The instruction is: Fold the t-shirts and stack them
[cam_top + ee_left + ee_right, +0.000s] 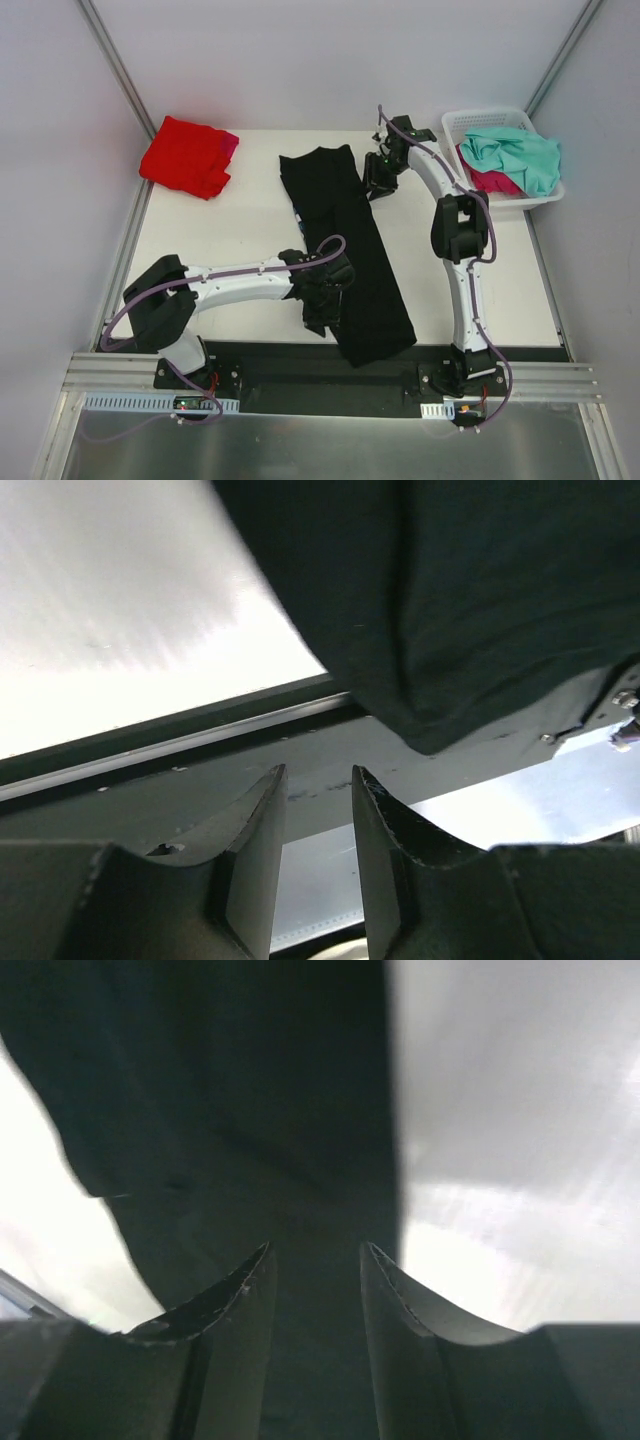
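A large black t-shirt (345, 225) lies folded into a long strip down the middle of the table, its near end hanging over the front edge. A folded red t-shirt (188, 156) with a magenta-pink edge showing sits at the far left. A teal-mint t-shirt (515, 155) and a pink-red one (492, 182) are bundled in the basket. My left gripper (318, 320) (318, 775) hovers by the strip's near left edge, open, with the black cloth (450, 600) ahead of it and nothing between its fingers. My right gripper (376, 190) (315, 1250) stands open over the black cloth (250, 1110) at the strip's far right edge.
A white lattice basket (478, 120) stands at the far right corner of the table. A black base rail (300, 365) (200, 770) runs along the near edge under the shirt's hanging end. Grey walls close in the left, right and back sides.
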Motion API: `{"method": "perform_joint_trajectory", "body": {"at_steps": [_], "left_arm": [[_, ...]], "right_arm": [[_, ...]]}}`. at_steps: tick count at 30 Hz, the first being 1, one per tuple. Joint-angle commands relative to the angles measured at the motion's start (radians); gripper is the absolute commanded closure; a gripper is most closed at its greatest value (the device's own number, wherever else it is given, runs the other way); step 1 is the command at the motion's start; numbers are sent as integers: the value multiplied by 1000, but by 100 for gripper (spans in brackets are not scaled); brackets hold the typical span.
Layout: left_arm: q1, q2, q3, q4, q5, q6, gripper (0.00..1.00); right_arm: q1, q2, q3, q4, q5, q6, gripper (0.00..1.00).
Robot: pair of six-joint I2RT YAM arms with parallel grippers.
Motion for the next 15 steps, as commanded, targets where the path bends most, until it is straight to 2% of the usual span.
{"method": "perform_joint_trajectory", "body": {"at_steps": [1,6,10,15], "left_arm": [[-55,67,133,-57,-42,14,70],[-124,186,222,-56,-46,5,70],[-161,269,305,-45,-47,16,72],[-167,321,313,-29,-30,14,72]], "right_arm": [[34,-109,84,-32,-65,-1,58],[66,-129,20,12,-82,-5,57],[90,-57,20,25,-143,4,57],[103,5,1,79,-202,16,58]]}}
